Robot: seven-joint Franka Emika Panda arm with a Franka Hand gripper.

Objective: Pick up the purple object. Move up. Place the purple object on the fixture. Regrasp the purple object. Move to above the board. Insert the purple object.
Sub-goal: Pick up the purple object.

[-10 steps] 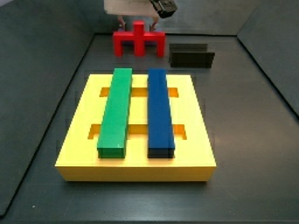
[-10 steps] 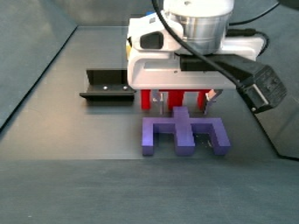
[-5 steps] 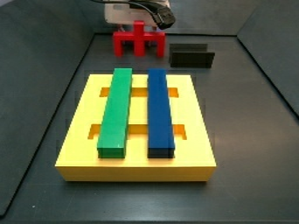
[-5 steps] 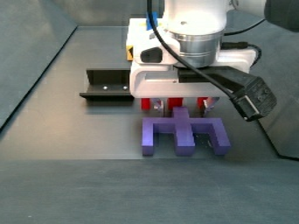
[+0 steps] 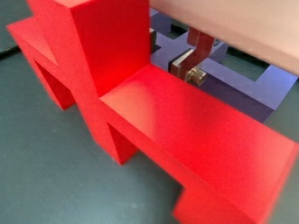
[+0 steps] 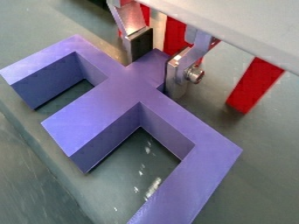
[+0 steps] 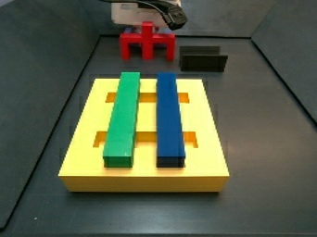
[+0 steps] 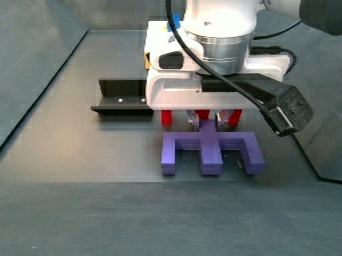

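The purple blocky piece with a central post lies flat on the grey counter at lower centre of a side view, just in front of the red upright piece. The gripper hangs low over it, its silver-plate fingers clamped either side of the post, apparently lined up for the pickup. The wrist views show that straddle. A side view shows the yellow slotted board and the black fixture, well apart.
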